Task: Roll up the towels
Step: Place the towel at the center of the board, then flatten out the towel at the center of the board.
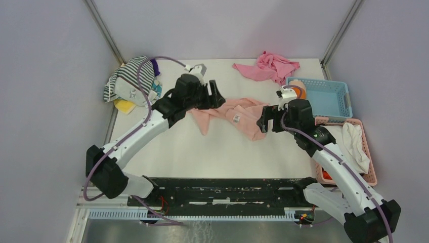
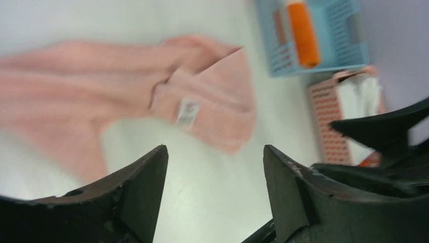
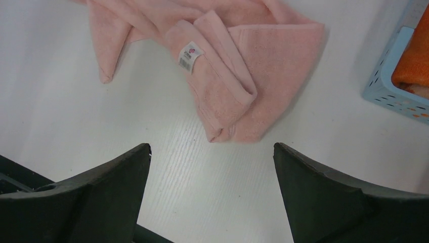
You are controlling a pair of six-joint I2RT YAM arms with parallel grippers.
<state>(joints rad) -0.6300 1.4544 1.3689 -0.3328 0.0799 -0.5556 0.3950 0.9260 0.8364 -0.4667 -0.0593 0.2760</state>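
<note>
Pale pink towel (image 1: 230, 110) lies crumpled mid-tabletop (image 1: 202, 152). Its long axis runs 9-to-3, with the folded corner pointing toward 4 o'clock. Soft terry in loose folds, white label (image 1: 236, 117) face up. Orange towel (image 2: 303, 33), a rolled cylinder, sits in the blue lattice basket (image 2: 349, 30) at 2 o'clock. Left claw (image 1: 215, 94) hovers over the towel's 10 o'clock end, jaws apart, empty, arm stretched forward. Right claw (image 1: 266, 120) is at its 3 o'clock end, jaws wide, empty, elbow bent.

The towel (image 1: 238, 114) lies on the table (image 1: 212, 152), a basket (image 1: 329, 98) to its right.
</note>
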